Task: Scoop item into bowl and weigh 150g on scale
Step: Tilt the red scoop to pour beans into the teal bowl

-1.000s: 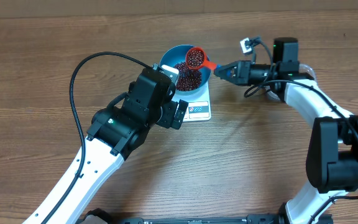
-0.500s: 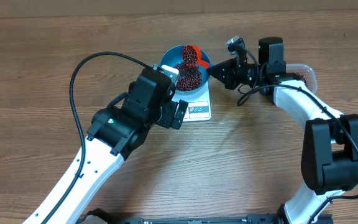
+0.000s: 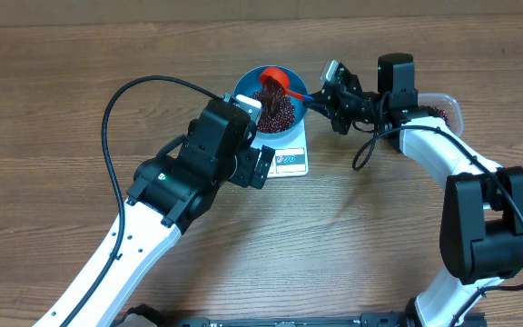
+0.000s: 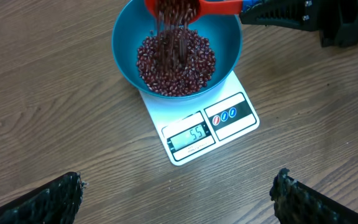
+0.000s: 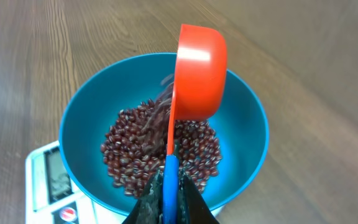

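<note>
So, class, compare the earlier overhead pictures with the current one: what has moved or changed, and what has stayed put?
The right gripper, shut on the handle of the red scoop, swung in and rolled it from level and full to tipped, so its beans now pour into the blue bowl. Unchanged: bowl on the scale, left gripper open alongside.

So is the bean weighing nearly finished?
Not yet. Done: a heap of dark red beans already lies in the round blue bowl on the flat white scale. Now: the right claw tips an orange scoop, beans falling. Left: the scale reads 55, well short of 150.
</note>
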You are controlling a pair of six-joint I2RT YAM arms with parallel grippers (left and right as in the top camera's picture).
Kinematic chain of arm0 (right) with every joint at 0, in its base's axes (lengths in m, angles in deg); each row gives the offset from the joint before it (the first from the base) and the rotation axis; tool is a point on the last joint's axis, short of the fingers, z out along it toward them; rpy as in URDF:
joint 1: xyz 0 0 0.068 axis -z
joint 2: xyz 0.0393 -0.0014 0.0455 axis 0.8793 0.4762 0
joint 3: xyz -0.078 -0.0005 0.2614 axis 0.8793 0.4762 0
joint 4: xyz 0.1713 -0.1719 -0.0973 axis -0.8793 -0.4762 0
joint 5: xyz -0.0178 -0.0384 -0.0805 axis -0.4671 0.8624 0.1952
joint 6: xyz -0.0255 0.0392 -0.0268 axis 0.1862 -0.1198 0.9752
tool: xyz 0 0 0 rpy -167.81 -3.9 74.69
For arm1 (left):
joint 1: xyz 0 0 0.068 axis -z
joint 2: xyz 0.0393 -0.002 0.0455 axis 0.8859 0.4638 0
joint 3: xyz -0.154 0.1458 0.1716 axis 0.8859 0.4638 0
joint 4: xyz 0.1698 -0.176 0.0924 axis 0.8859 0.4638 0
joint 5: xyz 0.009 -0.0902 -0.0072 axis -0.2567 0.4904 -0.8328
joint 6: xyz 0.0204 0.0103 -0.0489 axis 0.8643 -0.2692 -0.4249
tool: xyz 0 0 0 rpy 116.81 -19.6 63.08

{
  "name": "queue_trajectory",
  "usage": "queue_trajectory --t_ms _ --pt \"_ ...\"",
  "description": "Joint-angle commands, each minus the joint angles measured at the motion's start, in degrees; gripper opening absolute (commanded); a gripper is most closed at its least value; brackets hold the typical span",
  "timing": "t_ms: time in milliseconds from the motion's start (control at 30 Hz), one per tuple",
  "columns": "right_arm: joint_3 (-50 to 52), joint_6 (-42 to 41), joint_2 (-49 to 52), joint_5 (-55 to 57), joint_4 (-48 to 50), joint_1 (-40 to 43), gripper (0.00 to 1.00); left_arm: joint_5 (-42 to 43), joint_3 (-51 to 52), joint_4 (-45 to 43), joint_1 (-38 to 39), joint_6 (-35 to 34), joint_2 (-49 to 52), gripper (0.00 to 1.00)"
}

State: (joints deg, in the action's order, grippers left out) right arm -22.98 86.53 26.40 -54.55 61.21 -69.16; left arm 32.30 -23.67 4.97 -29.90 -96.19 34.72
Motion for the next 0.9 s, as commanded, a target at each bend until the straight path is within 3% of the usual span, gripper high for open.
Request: queue_trajectory --t_ms 0,433,867 --pt "-0.07 13.55 0.5 0.04 0.59 0.04 0.04 -0.48 -0.92 -0.02 -0.2 0.22 -0.55 0.99" --pt "-0.11 16.61 0.48 4.87 9.29 0.04 0.04 -0.48 -0.92 -0.02 -0.2 0.22 -0.55 0.99" --pt "-0.11 15.72 -4.02 4.9 0.59 0.57 0.04 -0.48 -0.92 -0.02 -0.2 0.22 -0.55 0.99"
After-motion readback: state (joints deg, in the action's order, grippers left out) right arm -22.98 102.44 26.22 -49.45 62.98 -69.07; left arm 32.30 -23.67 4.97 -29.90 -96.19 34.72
